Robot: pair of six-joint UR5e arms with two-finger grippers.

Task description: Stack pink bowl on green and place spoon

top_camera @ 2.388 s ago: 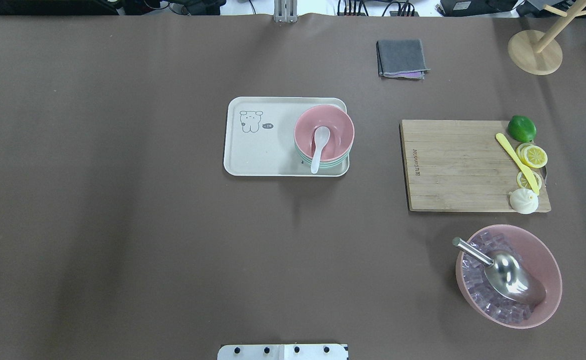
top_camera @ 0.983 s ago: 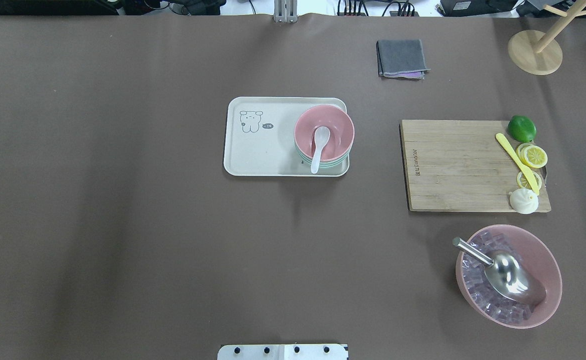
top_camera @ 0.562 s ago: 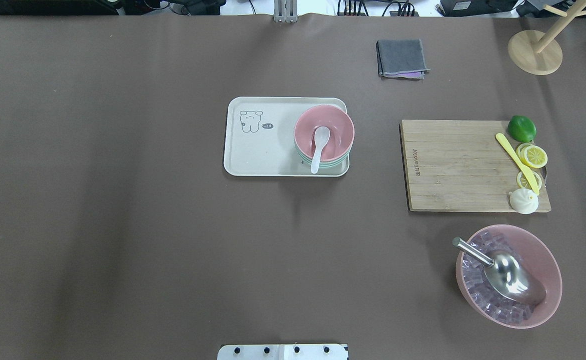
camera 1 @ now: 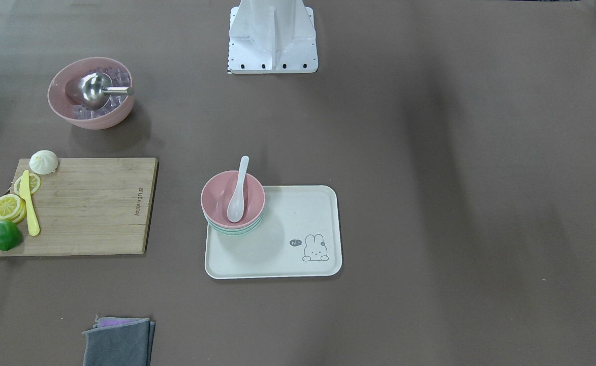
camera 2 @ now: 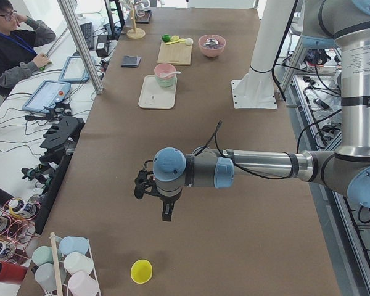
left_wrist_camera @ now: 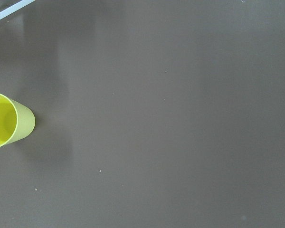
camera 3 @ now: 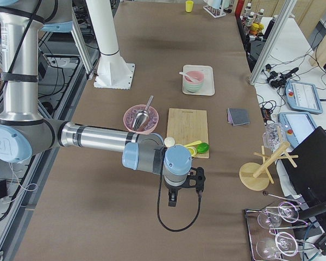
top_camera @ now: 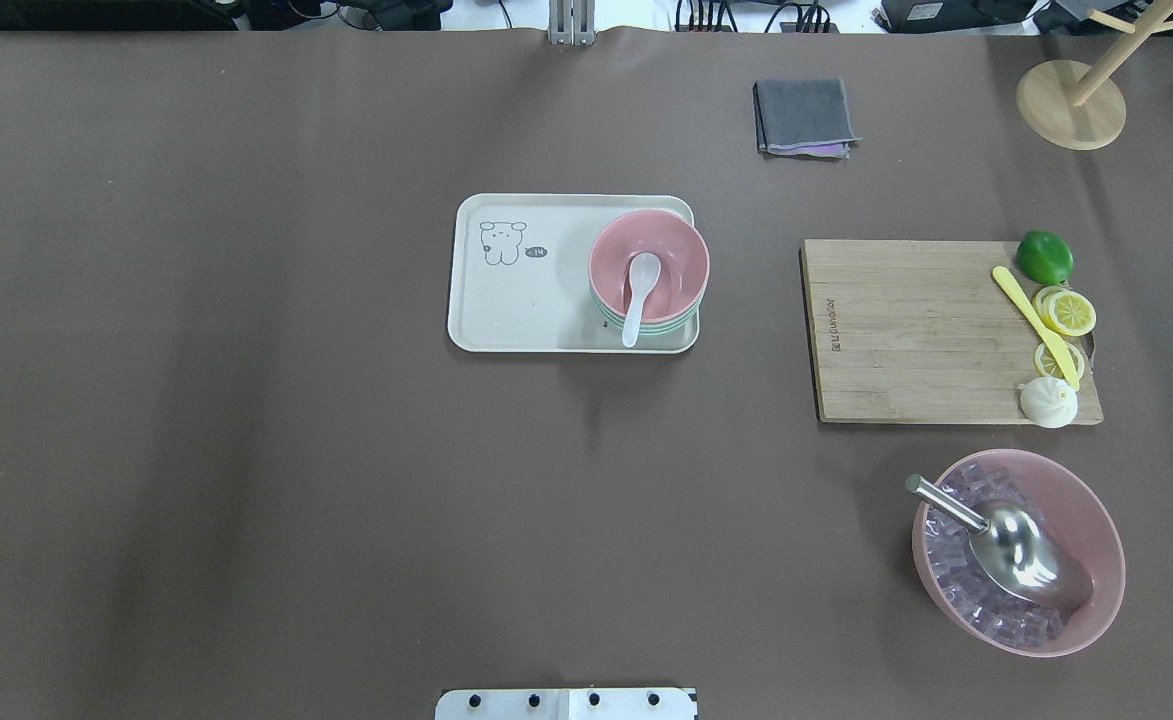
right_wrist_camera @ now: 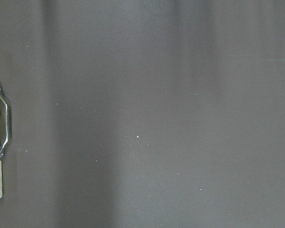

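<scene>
The pink bowl (top_camera: 668, 258) sits nested on the green bowl (top_camera: 658, 334), whose rim shows just under it, at the right end of the cream tray (top_camera: 516, 310). The white spoon (top_camera: 636, 300) lies in the pink bowl with its handle over the near rim. The stack also shows in the front-facing view (camera 1: 221, 195). My left gripper (camera 2: 166, 213) hangs over bare table far off at the robot's left end. My right gripper (camera 3: 173, 201) hangs far off at the right end. Both show only in side views, so I cannot tell if they are open or shut.
A wooden cutting board (top_camera: 906, 330) with a lime, lemon slices, a yellow knife and a bun lies to the right. A large pink bowl (top_camera: 1086, 500) holds ice and a metal scoop. A grey cloth (top_camera: 804, 115) and wooden stand (top_camera: 1071, 100) sit far back. A yellow cup (left_wrist_camera: 7, 123) lies near the left gripper.
</scene>
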